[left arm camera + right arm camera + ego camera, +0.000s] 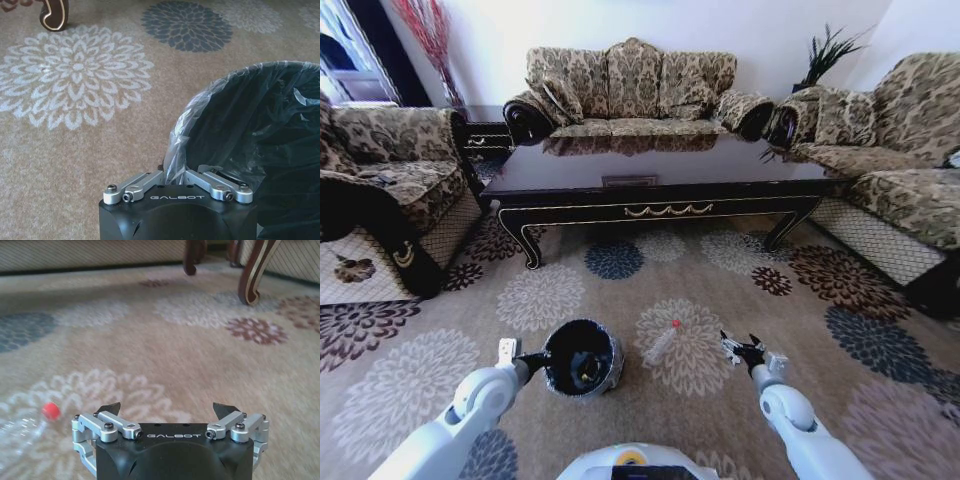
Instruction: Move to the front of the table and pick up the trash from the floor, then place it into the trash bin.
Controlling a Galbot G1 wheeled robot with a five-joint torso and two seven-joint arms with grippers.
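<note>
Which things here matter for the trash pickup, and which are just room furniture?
Job:
- bottle lying on the floor
- trash bin, its rim gripped by the left gripper
- right gripper, open, low beside the bottle

Just there:
- table
- sofas
- potted plant
</note>
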